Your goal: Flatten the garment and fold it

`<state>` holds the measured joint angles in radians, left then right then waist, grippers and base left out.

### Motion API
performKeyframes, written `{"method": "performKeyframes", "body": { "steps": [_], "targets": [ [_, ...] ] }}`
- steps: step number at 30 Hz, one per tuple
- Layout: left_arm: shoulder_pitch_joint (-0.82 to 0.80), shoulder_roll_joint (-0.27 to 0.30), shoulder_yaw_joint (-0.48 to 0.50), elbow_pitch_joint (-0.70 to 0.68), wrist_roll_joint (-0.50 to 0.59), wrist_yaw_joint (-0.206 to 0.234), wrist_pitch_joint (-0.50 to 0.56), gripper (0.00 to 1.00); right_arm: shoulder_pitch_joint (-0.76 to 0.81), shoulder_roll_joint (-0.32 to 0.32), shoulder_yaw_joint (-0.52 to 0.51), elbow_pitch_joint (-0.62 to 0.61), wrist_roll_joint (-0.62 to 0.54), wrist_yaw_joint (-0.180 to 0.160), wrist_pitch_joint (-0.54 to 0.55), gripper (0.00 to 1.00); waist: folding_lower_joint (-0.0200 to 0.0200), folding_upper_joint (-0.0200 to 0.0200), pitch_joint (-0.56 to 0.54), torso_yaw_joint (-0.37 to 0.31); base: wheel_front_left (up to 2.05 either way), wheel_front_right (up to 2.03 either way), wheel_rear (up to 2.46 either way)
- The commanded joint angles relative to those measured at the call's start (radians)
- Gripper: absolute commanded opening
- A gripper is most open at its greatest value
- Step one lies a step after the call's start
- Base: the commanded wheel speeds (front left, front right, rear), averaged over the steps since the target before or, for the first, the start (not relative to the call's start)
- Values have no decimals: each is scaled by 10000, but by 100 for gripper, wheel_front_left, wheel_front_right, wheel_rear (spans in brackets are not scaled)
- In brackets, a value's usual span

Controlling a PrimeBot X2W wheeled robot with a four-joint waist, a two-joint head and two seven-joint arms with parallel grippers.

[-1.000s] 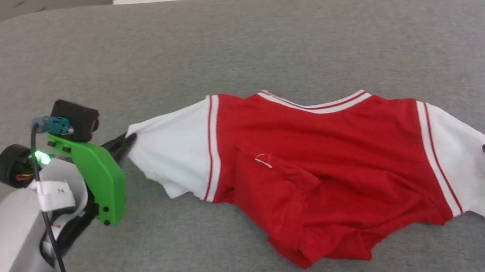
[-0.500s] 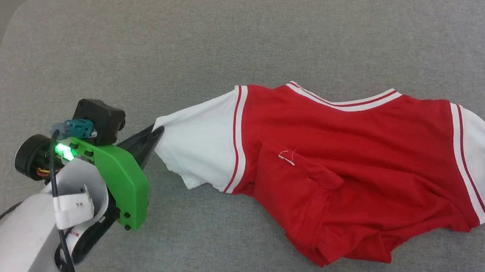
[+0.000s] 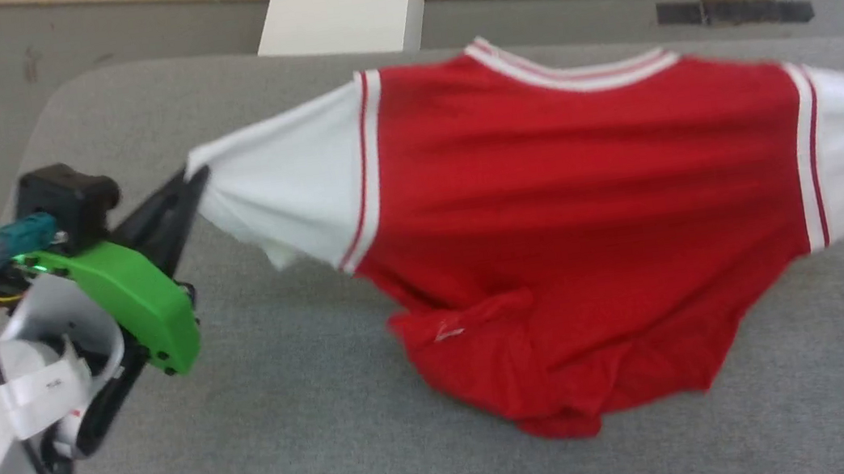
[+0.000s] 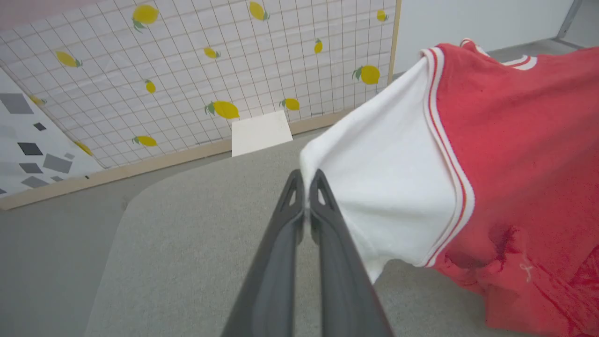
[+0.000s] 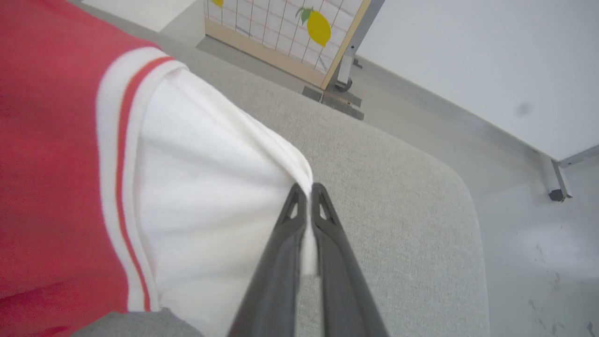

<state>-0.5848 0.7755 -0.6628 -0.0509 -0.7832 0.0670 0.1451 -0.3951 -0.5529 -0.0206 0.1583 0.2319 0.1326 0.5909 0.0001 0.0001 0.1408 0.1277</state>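
In the head view the garment [image 3: 571, 193] is smeared by motion blur, and the sleeve end pinched by the right gripper [image 5: 309, 188] is cut off at that view's right edge. The sleeve corner clamped in the left gripper [image 4: 306, 177] is hidden between its closed fingers, and to the right of those fingers the red body is cropped by the wrist view's edges. Well beyond the fingertips, the small white mark [image 3: 447, 333] on the crumpled hem is too small to be read.

Red garment [image 3: 571, 193] with white sleeves and red-and-white striped trim, plain grey tabletop [image 3: 315, 414] under it, a bright green bracket [image 3: 128, 296], and a white grid panel [image 4: 187, 70] dotted with yellow lemons.
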Motion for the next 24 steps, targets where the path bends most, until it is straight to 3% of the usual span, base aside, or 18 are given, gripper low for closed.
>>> {"method": "performKeyframes", "body": {
  "steps": [1, 9, 15, 20, 24],
  "targets": [
    [174, 211, 224, -148, 27, 204, -223, 0, -194, -125, -124, -291, 105, -19, -145, 0, -1, -1, -708, -281, 0, 0, 0],
    [686, 1057, 1417, -1384, -1, 1207, -1131, 0, -392, -197, -730, -2331, 508, -19, -165, 0, -1, -1, -1365, -566, 0, 0, 0],
    [616, 1638, 2585, -2260, -181, 1842, -1631, 0, -985, -196, -1034, -3531, 759, -19, 13, 0, -1, -1, -1195, -778, 0, 0, 0],
    [-110, 2080, 3285, -2386, -317, 1863, -1562, 0, -2364, -403, -792, -3417, 1126, -19, -78, 0, -1, -1, -395, -1037, 0, 0, 0],
    [-1195, 2129, 3418, -1820, -474, 1519, -1180, 0, -3928, -598, -318, -2603, 1121, -19, -403, 0, -1, -1, 437, -1242, 0, 0, 0]
  ]
}}
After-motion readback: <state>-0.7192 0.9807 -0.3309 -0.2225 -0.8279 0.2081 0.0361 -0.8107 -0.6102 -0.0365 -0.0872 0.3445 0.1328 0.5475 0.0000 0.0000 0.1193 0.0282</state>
